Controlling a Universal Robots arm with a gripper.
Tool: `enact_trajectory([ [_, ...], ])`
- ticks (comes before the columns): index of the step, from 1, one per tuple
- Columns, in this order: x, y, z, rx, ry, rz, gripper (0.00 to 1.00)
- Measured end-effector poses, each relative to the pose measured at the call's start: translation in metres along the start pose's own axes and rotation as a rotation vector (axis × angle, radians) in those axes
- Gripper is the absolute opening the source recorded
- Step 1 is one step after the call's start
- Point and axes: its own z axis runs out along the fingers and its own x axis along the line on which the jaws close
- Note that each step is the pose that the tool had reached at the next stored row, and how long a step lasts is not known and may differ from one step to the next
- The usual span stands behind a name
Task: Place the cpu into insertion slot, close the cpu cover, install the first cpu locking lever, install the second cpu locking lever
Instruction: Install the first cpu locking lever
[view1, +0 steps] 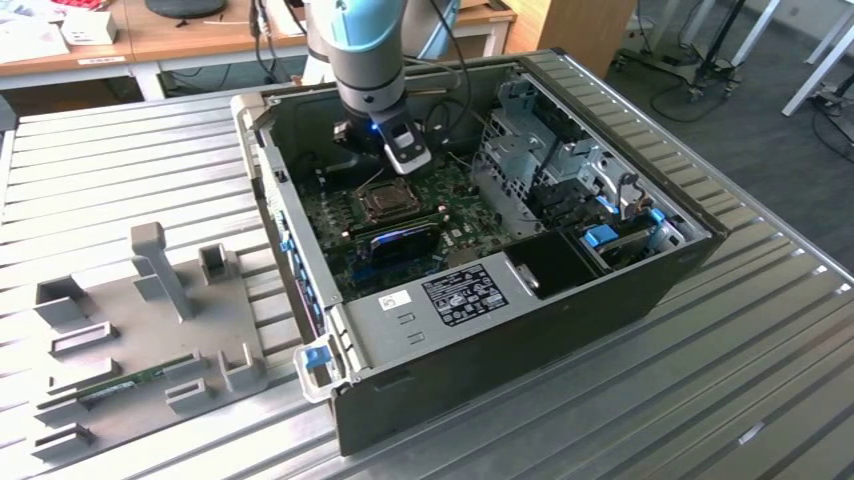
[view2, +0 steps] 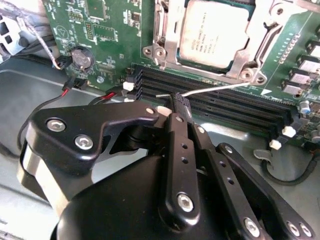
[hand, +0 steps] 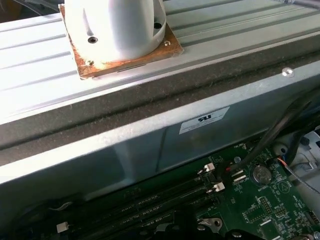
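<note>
The cpu (view2: 215, 30) lies flat in the insertion slot (view1: 387, 200), pale silver face up. The cpu cover (view2: 240, 62), a silver frame, lies down around it on the green board. A thin silver wire locking lever (view2: 225, 88) reaches out from the socket's corner over the black memory slots. In the second wrist view my gripper (view2: 178, 102) has its black fingers together, tips right at the lever's hooked end. I cannot tell whether the wire is pinched between the tips or just touched. In the exterior view the arm (view1: 367, 60) reaches down into the open computer case, just behind the socket.
Long black memory slots (view2: 215, 105) run beside the socket. A coin battery (view2: 82, 57) and red-black cables (view2: 75, 85) lie close by. The grey drive cage (view1: 534, 150) stands at the exterior view's right, a grey fixture plate (view1: 147, 320) at its left. The case wall (hand: 150, 135) rises close behind.
</note>
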Motion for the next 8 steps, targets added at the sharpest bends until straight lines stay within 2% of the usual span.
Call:
enact_trajectory([
  [8, 0.0016, -0.0051, 0.0111, -0.0013, -0.0019, -0.001, 0.10],
])
